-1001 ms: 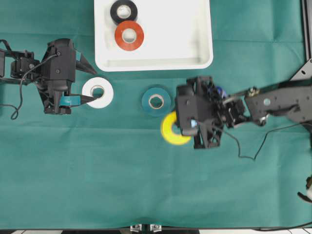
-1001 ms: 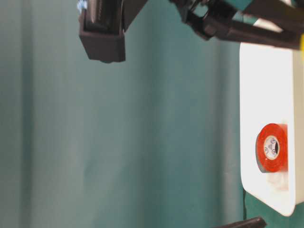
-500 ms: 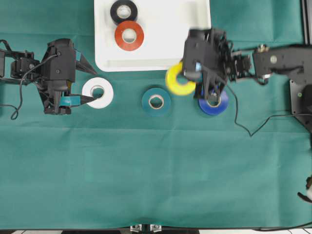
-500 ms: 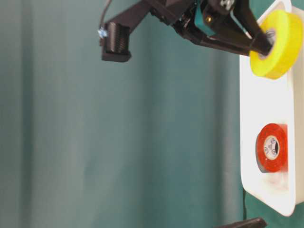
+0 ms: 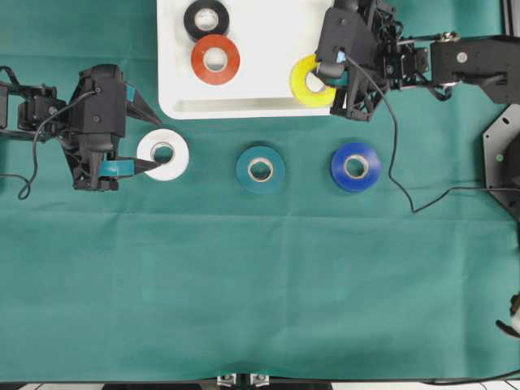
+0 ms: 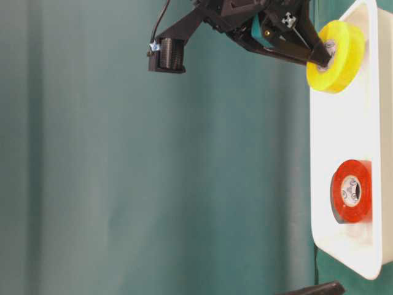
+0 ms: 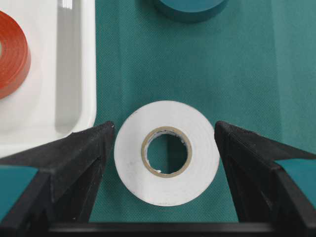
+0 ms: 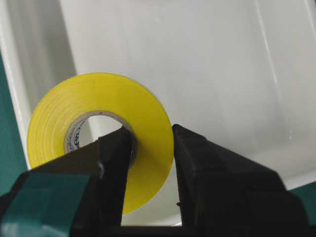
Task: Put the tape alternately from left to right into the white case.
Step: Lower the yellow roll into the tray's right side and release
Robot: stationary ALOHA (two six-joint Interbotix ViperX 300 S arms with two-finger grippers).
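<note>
On the near part of the green cloth [image 5: 244,276] nothing lies; the cloth covers the whole table and has a few soft folds. Further on, three rolls lie flat in one row: the white roll [image 5: 162,153], the teal roll [image 5: 260,169] and the blue roll [image 5: 355,166], well apart from each other. The left gripper [image 7: 163,148] has its jaws spread wide on both sides of the white roll without touching it, probably so that it can take this roll as the next turn. Beyond the row is the white case [image 5: 268,104], where the orange-red roll [image 5: 215,59] and the black roll [image 5: 205,19] already lie near its left side. The right gripper [image 8: 148,158] is clenched on the wall of the yellow roll [image 5: 313,80], one finger through the core, and holds it tilted above the right part of the case, I think to set it down there. The room around is not visible.
</note>
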